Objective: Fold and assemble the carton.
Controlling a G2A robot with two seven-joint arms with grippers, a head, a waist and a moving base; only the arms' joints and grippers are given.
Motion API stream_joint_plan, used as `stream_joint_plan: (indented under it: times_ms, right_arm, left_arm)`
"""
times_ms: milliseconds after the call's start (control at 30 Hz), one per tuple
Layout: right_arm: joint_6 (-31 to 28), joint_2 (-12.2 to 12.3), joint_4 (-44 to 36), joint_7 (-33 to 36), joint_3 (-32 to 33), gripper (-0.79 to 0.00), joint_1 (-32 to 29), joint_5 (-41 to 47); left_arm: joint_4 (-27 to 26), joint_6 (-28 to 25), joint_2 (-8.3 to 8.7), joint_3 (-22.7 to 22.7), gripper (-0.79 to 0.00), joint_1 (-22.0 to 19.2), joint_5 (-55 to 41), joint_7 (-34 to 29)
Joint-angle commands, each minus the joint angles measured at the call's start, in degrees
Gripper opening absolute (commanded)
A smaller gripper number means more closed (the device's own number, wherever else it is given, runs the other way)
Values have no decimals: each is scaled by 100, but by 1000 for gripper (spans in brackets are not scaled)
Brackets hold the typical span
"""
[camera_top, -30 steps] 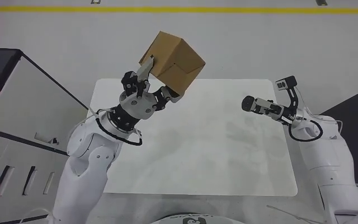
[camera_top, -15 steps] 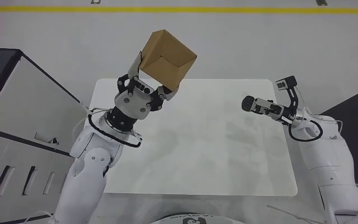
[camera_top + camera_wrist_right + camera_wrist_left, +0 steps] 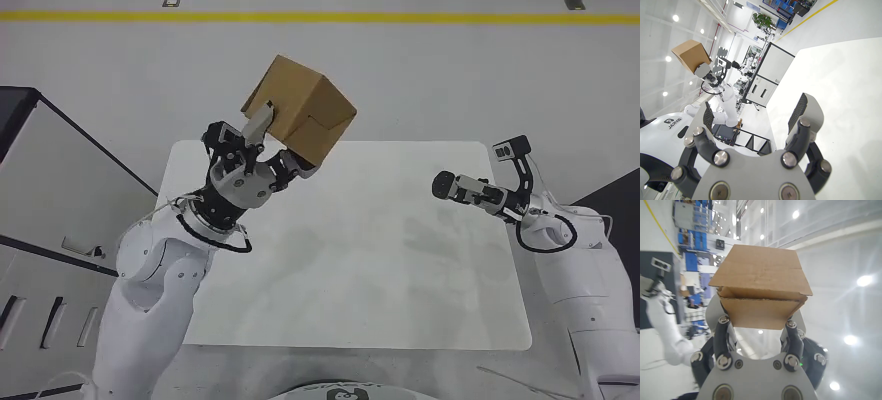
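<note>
Carton (image 3: 300, 105): left end effector (image 3: 270, 137) is gripping it, 11 o'clock; right end effector (image 3: 444, 185) is hanging released, 3 o'clock, well apart.

The carton (image 3: 300, 108) is raised above the far left corner of the table (image 3: 400, 280). The left hand (image 3: 277, 142) grips it from below on its near side. The right hand (image 3: 443, 184) hangs over the table's far right part, well apart from the carton. A cabinet (image 3: 60, 180) stands left of the table.
</note>
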Motion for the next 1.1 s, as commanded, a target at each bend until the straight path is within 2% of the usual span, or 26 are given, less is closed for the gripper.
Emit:
stream_joint_plan:
  times_ms: [0, 233, 467, 567, 633, 733, 800, 1067]
  right_arm:
    - [0, 0, 0, 0, 0, 0, 0, 0]
    - [0, 0, 0, 0, 0, 0, 0, 0]
    - [0, 0, 0, 0, 0, 0, 0, 0]
    - [0, 0, 0, 0, 0, 0, 0, 0]
    - [0, 0, 0, 0, 0, 0, 0, 0]
    - [0, 0, 0, 0, 0, 0, 0, 0]
    - [0, 0, 0, 0, 0, 0, 0, 0]
    - [0, 0, 0, 0, 0, 0, 0, 0]
  left_arm:
    - [101, -402, 24, -15, -785, -81, 809, -381]
    - [109, -1576, 31, 83, -785, -346, 1662, -858]
    - [104, -1641, 32, 83, -785, -369, 1727, -885]
    - [30, -1539, 81, 59, -785, -396, 2478, -1261]
    - [66, -1713, 72, 119, -785, -355, 2206, -1288]
    - [213, -2333, 81, 139, -785, -397, 2229, -1660]
    - [340, -2658, 64, 263, -785, -340, 1831, -1695]
    - [607, -3108, 1, 535, -785, -330, 463, -1708]
